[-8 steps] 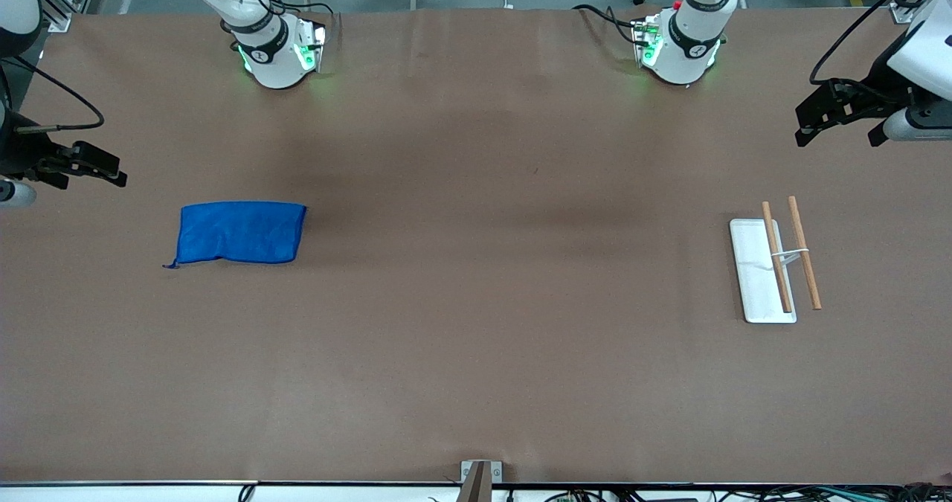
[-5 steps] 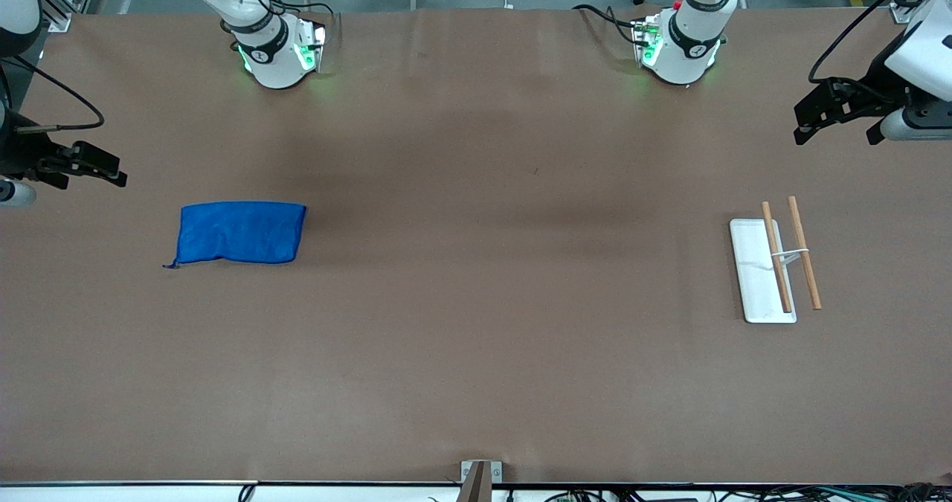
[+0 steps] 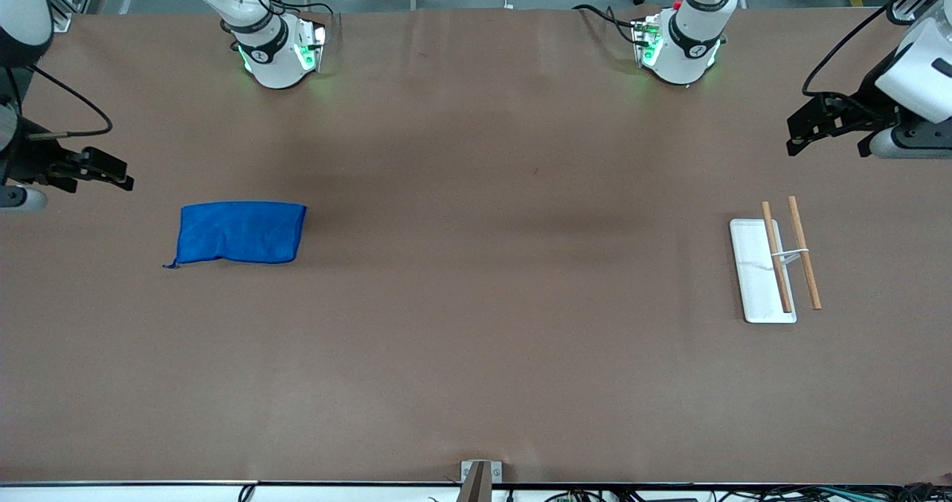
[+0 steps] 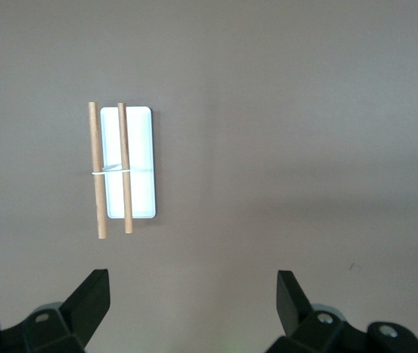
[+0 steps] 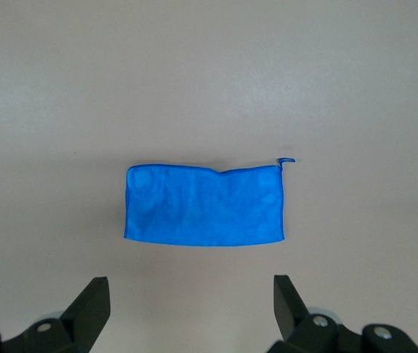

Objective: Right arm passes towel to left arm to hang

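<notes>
folded bright blue cloth towel (image 3: 239, 233) laid flat near table's right-arm end | right gripper (image 5: 189, 309) fingers apart, held above it | left gripper (image 4: 192, 301) fingers apart, held over left-arm end | white flat rack with two wooden rods (image 3: 773, 265) seen bare

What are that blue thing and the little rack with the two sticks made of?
The flat bright blue folded towel looks like soft woven or microfibre cloth: matte, faintly rumpled, with a stitched edge and a small corner loop. The rack's two brown rods look like plain unvarnished wood, and its flat white rectangular base like smooth plastic or painted metal; I cannot tell which.
</notes>
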Controlling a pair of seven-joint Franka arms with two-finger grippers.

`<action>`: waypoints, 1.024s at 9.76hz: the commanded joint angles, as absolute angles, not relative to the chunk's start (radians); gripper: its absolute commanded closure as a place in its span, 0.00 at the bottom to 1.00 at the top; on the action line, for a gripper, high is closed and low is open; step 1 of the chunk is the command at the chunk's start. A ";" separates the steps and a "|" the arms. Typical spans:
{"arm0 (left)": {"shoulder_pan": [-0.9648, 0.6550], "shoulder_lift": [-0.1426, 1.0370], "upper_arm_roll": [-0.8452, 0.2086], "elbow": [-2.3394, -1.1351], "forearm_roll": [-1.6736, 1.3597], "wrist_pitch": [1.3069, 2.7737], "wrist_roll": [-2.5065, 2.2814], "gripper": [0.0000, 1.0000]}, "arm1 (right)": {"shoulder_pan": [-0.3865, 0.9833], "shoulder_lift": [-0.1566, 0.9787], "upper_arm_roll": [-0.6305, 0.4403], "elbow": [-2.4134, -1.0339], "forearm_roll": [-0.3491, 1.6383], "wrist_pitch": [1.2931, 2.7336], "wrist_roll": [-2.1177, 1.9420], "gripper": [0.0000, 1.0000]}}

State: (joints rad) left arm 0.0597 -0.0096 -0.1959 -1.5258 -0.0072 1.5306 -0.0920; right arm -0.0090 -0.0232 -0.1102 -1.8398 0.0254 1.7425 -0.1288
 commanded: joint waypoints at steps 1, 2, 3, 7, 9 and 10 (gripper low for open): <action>0.044 0.023 -0.199 -1.522 -0.020 1.516 -0.100 0.00 | -0.037 -0.054 -0.107 -2.012 0.032 1.883 -0.165 0.02; 0.044 0.023 -0.201 -1.522 -0.020 1.516 -0.100 0.00 | -0.054 -0.052 -0.107 -2.113 0.032 1.999 -0.179 0.02; 0.044 0.023 -0.201 -1.522 -0.020 1.516 -0.101 0.00 | -0.061 -0.049 -0.107 -2.220 0.031 2.149 -0.198 0.02; 0.044 0.023 -0.201 -1.522 -0.020 1.516 -0.101 0.00 | -0.054 0.119 -0.106 -2.437 0.031 2.586 -0.210 0.02; 0.044 0.021 -0.202 -1.523 -0.020 1.514 -0.101 0.00 | -0.049 0.199 -0.104 -2.437 0.031 2.647 -0.210 0.02; 0.044 0.021 -0.202 -1.523 -0.020 1.514 -0.101 0.00 | -0.045 0.222 -0.100 -2.437 0.031 2.657 -0.209 0.02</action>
